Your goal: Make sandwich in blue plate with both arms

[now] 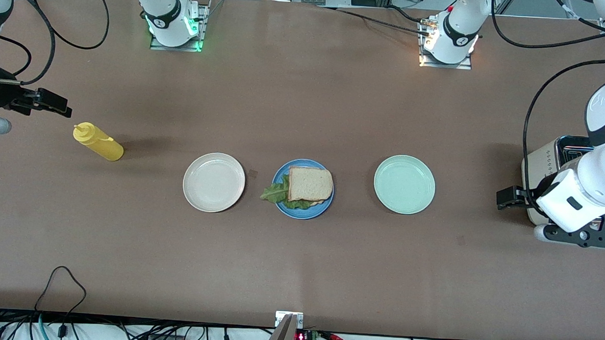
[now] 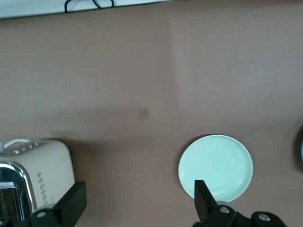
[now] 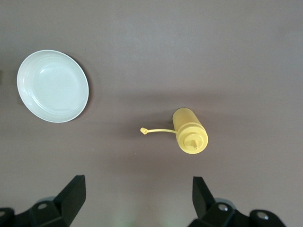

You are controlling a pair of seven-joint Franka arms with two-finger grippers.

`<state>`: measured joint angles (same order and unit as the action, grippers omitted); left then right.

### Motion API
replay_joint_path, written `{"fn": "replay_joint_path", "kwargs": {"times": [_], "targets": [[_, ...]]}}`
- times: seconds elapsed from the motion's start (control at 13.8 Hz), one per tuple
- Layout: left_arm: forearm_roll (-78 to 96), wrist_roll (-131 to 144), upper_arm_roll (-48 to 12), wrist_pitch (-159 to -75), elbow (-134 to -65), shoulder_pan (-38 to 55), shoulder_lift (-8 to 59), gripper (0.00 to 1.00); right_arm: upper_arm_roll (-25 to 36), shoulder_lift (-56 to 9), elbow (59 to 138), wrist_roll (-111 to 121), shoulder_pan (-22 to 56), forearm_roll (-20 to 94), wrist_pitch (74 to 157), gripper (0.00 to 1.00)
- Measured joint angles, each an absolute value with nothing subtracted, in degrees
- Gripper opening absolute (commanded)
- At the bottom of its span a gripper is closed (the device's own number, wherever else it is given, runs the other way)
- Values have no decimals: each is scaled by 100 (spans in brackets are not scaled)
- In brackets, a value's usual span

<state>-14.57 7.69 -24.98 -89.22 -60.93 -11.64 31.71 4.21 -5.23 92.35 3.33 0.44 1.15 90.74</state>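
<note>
Sandwich on blue plate: soft, light; I'd pinch crusts. Left gripper, right gripper wide, empty, at table ends.

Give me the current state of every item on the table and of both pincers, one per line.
Sandwich of pale bread and green lettuce: assembled, on the plate.
Round blue plate: holding the sandwich.
Round beige plate: bare.
Round mint-green plate: bare.
Yellow squeeze bottle: standing, cap flipped open.
Cream toaster: standing at the left arm's end.
Left pincer: open, holding nothing.
Right pincer: open, holding nothing.
</note>
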Motion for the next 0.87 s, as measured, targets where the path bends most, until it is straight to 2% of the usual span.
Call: {"fn": "replay_joint_path", "kwargs": {"times": [0.14, 0.29, 0.51, 0.87], "targets": [[-483, 486, -1201, -8899, -6157, -485, 2917, 100, 421, -523, 9235, 334, 44, 116, 9073, 100], [25, 181, -326, -9074, -6446, -74, 2602, 100, 420, -523, 9235, 335, 45, 116, 9073, 100], [79, 27, -61, -9198, -7224, -38, 1847, 100, 421, -523, 9236, 335, 44, 116, 9073, 100], [79, 21, -22, -9008, -8359, -37, 837, 100, 421, -523, 9236, 335, 44, 116, 9073, 100]]}}
